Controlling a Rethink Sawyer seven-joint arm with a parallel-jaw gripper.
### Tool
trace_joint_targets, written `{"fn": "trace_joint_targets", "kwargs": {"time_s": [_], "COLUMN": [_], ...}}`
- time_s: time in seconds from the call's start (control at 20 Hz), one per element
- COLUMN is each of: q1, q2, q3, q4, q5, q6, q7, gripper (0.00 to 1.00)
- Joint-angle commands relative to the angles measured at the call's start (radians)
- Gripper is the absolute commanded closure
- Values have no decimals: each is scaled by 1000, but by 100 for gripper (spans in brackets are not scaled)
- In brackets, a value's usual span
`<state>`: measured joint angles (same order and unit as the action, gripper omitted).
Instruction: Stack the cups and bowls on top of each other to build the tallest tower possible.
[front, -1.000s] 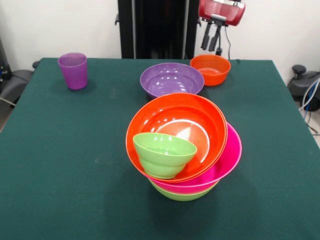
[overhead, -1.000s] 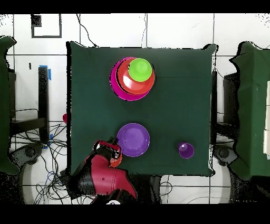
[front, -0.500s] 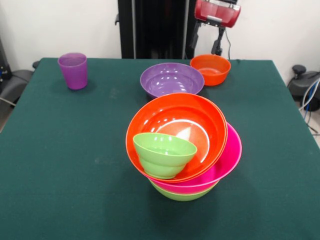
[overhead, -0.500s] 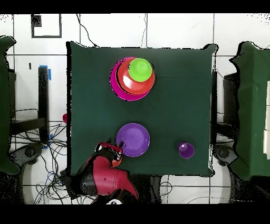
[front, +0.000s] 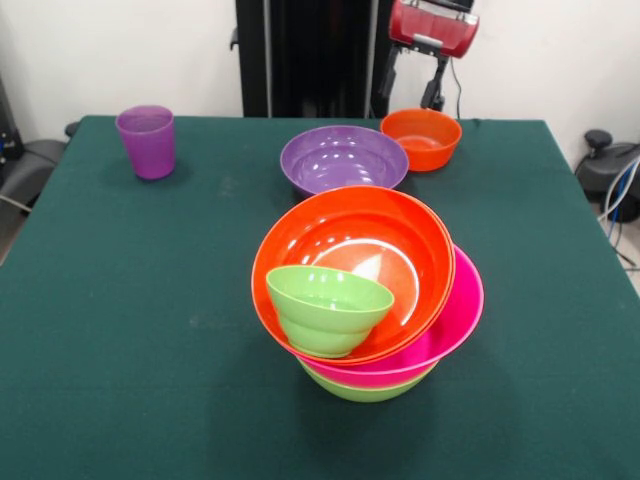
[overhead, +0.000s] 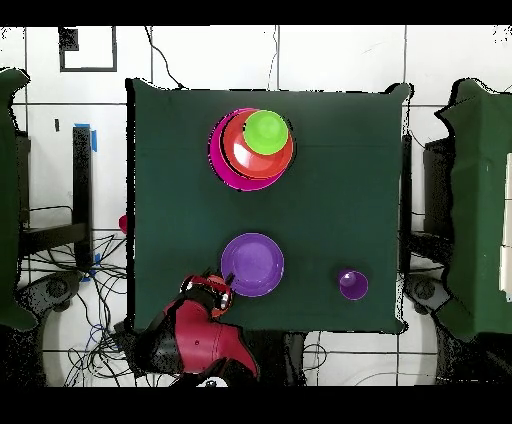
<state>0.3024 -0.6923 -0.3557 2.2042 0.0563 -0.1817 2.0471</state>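
End effector (front: 412, 80) hangs above and just behind small orange bowl (front: 421, 138), fingers spread with nothing between them, not touching the bowl. Small orange bowl taken as landmark: sits upright, mouth up, on green bench (front: 120, 300) near the far edge, just beside purple bowl (front: 344, 158) on its left in the front view. No long axis to align to; bowl is round, so approach angle looks free and only the rim offers a hold. Likely next move: straight descent onto the near rim. Tower (front: 365, 290) stands well in front of the small orange bowl, toward the bench middle: lime green bowl at the base, hot pink bowl (front: 458, 315) above it, wide orange bowl (front: 350, 245) on that, tilted, with small lime green bowl (front: 328, 308) leaning inside its front lip. Purple cup (front: 146, 141) well apart to the far left of the small orange bowl, upright. Bench cloth flat; carry path from the small orange bowl to the tower passes beside the purple bowl. Tilted top layers judged a slip risk.
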Motion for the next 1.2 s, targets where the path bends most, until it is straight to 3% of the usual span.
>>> {"fn": "trace_joint_targets", "kwargs": {"time_s": [0.05, 0.45, 0.75, 1.2], "q1": [4, 26, 30, 33], "q2": [92, 166, 256, 303], "q3": [63, 77, 60, 51], "q4": [54, 38, -25, -47], "q5": [-68, -97, -119, -105], "q6": [-94, -95, -189, -243], "q7": [141, 109, 108, 116], "gripper": [0, 0, 0, 0]}}
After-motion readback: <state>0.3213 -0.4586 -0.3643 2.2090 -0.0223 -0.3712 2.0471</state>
